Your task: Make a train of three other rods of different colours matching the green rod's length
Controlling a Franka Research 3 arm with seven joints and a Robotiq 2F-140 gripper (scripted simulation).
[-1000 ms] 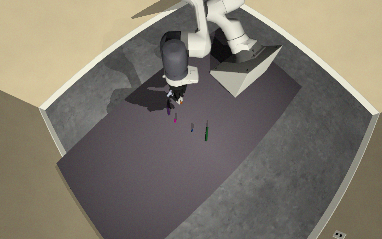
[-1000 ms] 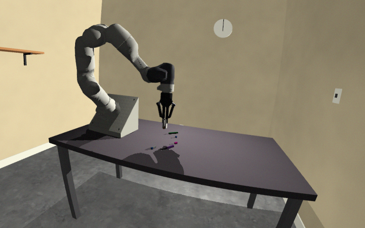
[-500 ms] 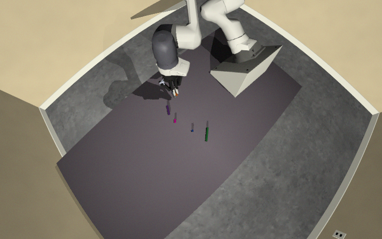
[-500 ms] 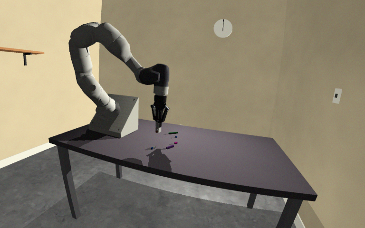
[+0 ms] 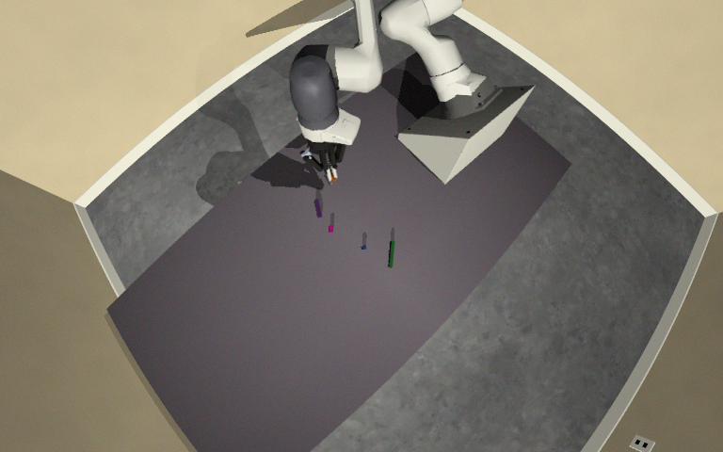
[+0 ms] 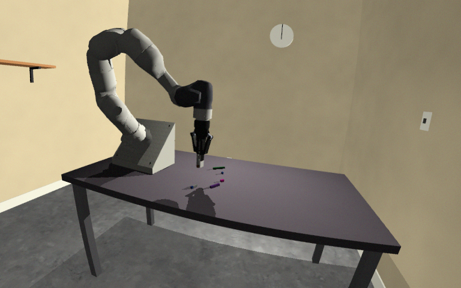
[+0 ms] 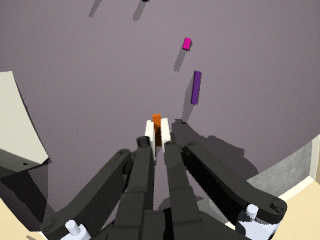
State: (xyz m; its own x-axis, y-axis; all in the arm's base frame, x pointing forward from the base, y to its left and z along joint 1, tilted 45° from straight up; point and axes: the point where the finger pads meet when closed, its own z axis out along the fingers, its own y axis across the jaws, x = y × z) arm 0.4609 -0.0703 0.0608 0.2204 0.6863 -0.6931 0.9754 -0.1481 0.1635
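Observation:
My gripper (image 5: 331, 178) is shut on a short orange rod (image 7: 156, 120), which pokes out between the fingertips. It hangs above the table near the robot base, as the exterior view shows (image 6: 200, 164). On the dark table lie a purple rod (image 5: 318, 207), a short magenta rod (image 5: 330, 228), a tiny blue rod (image 5: 363, 247) and the long green rod (image 5: 391, 253), all apart from one another. The exterior view shows a second small blue rod (image 6: 192, 186) left of the purple one.
The robot's wedge-shaped base (image 5: 463, 133) stands at the back of the table, right of the gripper. The table's curved front edge (image 6: 217, 222) lies well away from the rods.

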